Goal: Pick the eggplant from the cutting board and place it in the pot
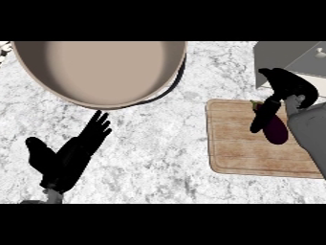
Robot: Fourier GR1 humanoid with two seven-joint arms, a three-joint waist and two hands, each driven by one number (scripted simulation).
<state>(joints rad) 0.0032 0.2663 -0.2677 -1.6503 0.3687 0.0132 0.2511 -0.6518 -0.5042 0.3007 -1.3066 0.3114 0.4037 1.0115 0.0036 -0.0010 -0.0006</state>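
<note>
The right hand [287,86] hung over the far edge of the cutting board [243,153], its grey forearm running back along the board's right side to the lower edge of the view. Its fingers [262,117] pointed down toward the board and lay against the eggplant [277,130], which rested on the board's far right part, directly beneath the hand and just left of the forearm. One dark finger crossed the eggplant's left flank; whether the fingers were curled round it or only touching it could not be told, since the hand and the vegetable were both dark and overlapped. The eggplant's stem end sat up beside the fingers, its rounded purple body pointing down toward the board's near edge. The pot [102,72] stood well to the left of that hand and slightly farther away, its wide tan bowl cut off by the upper edge. The left hand [70,155] lay nearer, below the pot's near rim, open with straight fingers [97,125] stretched toward the pot and the thumb out to its left, holding nothing, resting above the marble counter [158,143].
</note>
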